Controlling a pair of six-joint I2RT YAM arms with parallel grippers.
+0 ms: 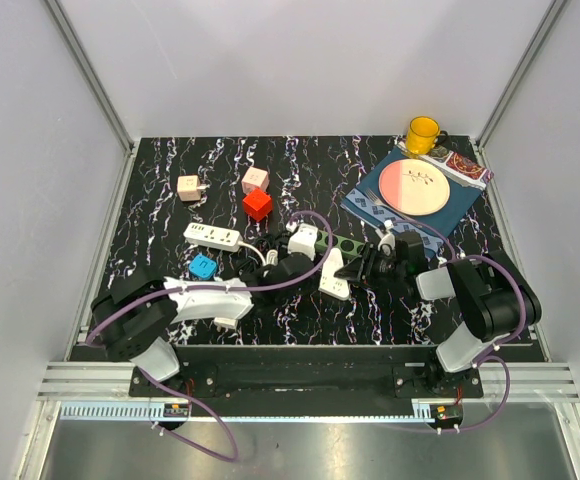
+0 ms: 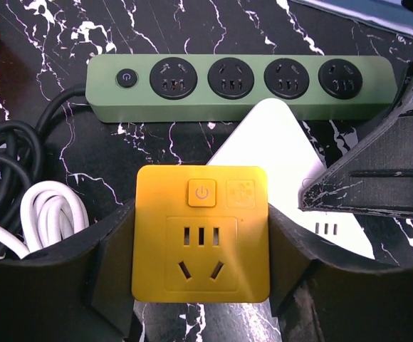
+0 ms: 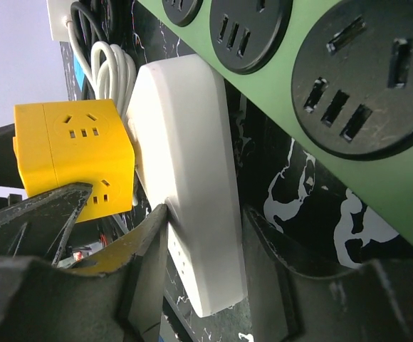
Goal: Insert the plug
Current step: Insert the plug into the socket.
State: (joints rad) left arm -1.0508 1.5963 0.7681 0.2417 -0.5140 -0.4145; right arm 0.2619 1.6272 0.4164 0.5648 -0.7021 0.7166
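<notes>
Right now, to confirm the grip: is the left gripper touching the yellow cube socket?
Touching. Left wrist view: fingers of the left gripper press flush against both sides of the yellow cube socket.

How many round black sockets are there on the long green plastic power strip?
4, in one row on the green power strip: the first socket beside its round power button, then the second, third and fourth running right. None seem hidden.

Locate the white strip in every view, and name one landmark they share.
Top external: white strip just right of centre.
Left wrist: right of centre, behind the yellow cube.
Right wrist: middle, running top to bottom.
Shared landmark: green strip, alongside it in all three.
</notes>
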